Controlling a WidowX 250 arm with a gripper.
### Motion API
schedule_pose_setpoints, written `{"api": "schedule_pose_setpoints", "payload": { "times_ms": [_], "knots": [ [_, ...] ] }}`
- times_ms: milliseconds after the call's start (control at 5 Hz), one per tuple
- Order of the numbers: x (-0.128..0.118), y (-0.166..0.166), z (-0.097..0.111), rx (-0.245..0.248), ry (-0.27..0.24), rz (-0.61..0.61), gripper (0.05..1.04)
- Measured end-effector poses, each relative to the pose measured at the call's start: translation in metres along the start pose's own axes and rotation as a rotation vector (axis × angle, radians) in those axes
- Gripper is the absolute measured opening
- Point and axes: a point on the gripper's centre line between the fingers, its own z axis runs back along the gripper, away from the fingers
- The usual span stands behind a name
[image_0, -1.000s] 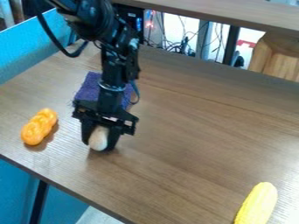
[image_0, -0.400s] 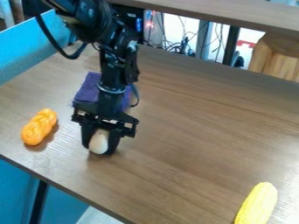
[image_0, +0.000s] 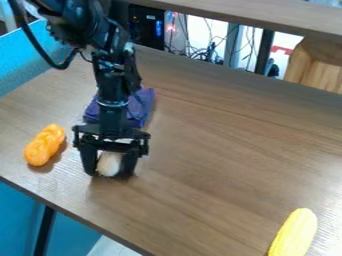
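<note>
The black gripper (image_0: 109, 172) hangs low over the left part of the table, its two fingers on either side of a pale, egg-shaped object (image_0: 109, 163) and opening around it. Whether the object touches the tabletop is hard to tell. Behind the gripper lies a purple cloth (image_0: 141, 106), partly hidden by the arm. To the left, an orange braided bread-like toy (image_0: 45, 145) rests on the wood.
A yellow corn toy (image_0: 294, 234) lies near the table's lower right. The brown table (image_0: 220, 150) has its front edge running diagonally below the gripper. A raised shelf board (image_0: 254, 16), cables and a wooden piece (image_0: 314, 65) stand behind.
The arm and gripper have shifted slightly left, with the pale object between the fingers. More of the purple cloth's right side is uncovered.
</note>
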Motion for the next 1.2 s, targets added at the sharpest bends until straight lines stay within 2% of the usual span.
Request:
{"api": "schedule_pose_setpoints", "payload": {
  "times_ms": [200, 400, 600, 800, 1000, 1200],
  "knots": [
    [-0.004, -0.006, 0.003, -0.051, -0.011, -0.01, 0.987],
    [-0.005, -0.017, 0.02, -0.131, -0.056, -0.059, 0.988],
    [-0.015, -0.038, 0.045, -0.155, -0.111, -0.139, 0.988],
    [-0.031, -0.077, 0.073, -0.105, -0.141, -0.288, 0.988],
    [-0.053, -0.124, 0.085, -0.058, -0.099, -0.523, 0.988],
    [-0.079, -0.164, 0.072, -0.048, -0.056, -0.718, 0.988]
  ]
}}
